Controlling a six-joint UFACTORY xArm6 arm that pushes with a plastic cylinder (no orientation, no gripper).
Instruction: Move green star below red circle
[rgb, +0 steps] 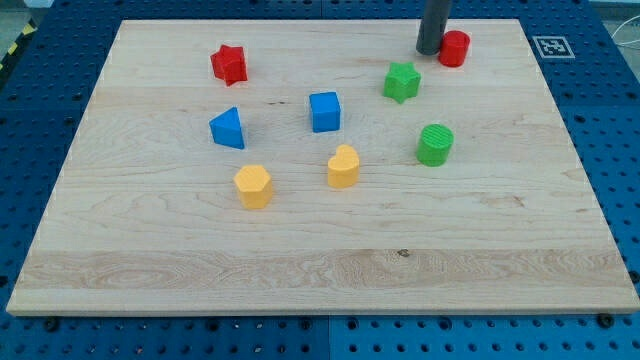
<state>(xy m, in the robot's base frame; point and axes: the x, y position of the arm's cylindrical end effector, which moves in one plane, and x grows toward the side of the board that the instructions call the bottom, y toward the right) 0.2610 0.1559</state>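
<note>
The green star (401, 82) lies on the wooden board in the view's upper right part. The red circle (454, 48) is a short red cylinder up and to the right of it, near the board's top edge. My tip (430, 52) is at the end of the dark rod that comes down from the view's top. It stands right beside the red circle's left side, and above and slightly right of the green star, with a small gap to the star.
A green cylinder (435, 145) lies below the star. A blue cube (325, 112), a blue triangular block (228, 128), a red star (229, 64), a yellow hexagon (254, 186) and a yellow heart-like block (343, 167) lie further left. The board (320, 270) sits on a blue pegboard.
</note>
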